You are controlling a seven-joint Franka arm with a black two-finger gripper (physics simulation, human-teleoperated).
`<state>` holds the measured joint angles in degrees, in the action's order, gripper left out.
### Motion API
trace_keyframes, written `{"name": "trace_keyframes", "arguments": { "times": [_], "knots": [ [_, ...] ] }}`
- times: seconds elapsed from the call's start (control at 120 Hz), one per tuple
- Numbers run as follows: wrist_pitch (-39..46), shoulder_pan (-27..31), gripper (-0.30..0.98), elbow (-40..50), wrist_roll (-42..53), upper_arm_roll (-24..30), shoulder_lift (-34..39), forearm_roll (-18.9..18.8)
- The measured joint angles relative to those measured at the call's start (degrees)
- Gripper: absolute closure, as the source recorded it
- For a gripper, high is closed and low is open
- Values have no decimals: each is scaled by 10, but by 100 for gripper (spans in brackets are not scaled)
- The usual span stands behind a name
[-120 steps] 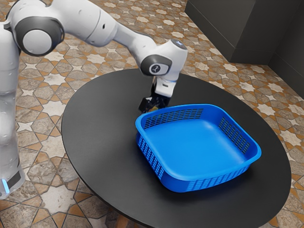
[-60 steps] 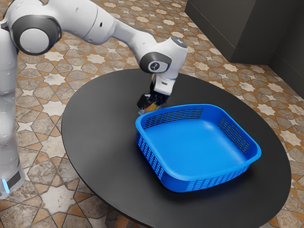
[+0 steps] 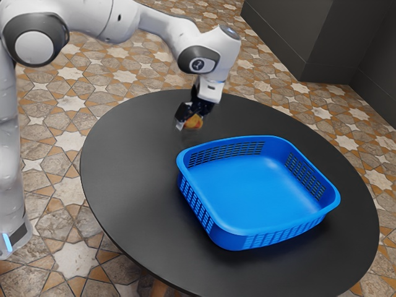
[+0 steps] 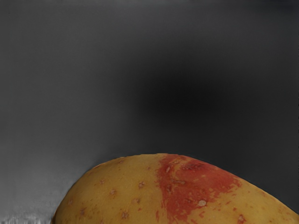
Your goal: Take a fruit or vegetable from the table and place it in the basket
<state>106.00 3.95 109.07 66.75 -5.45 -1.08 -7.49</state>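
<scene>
As the exterior view showed, the black two-finger gripper (image 3: 190,120) held one oval, yellow-and-red potato (image 3: 194,122) aloft; blue, open-topped plastic basket (image 3: 257,185) lay lower, to one side of it. Wrist view: skin was freckled; body presumably stiff, moderately heavy, liable to roll unless clasped across its narrower width.

Floor (image 3: 71,257): patterned tile, pale stars, brown and orange pieces.
Wall (image 3: 278,37): dark grey, angled.
Table (image 3: 136,204): round, black top, wooden leg (image 3: 159,289).
</scene>
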Motion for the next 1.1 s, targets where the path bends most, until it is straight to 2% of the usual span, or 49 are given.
{"name": "trace_keyframes", "arguments": {
  "times": [0.2,0.425,0.583,0.75,0.917,0.975,1.1],
  "knots": [
    [-26,27,41,-60,-7,20,16,0],
    [-52,103,41,-104,-22,98,18,11],
    [-58,128,41,-116,-34,147,18,25],
    [-59,109,42,-118,-47,177,17,40],
    [-56,60,42,-117,-57,196,11,56],
    [-52,70,42,-115,-60,233,2,59],
    [-45,16,42,-113,-66,242,-19,62]
  ]
}}
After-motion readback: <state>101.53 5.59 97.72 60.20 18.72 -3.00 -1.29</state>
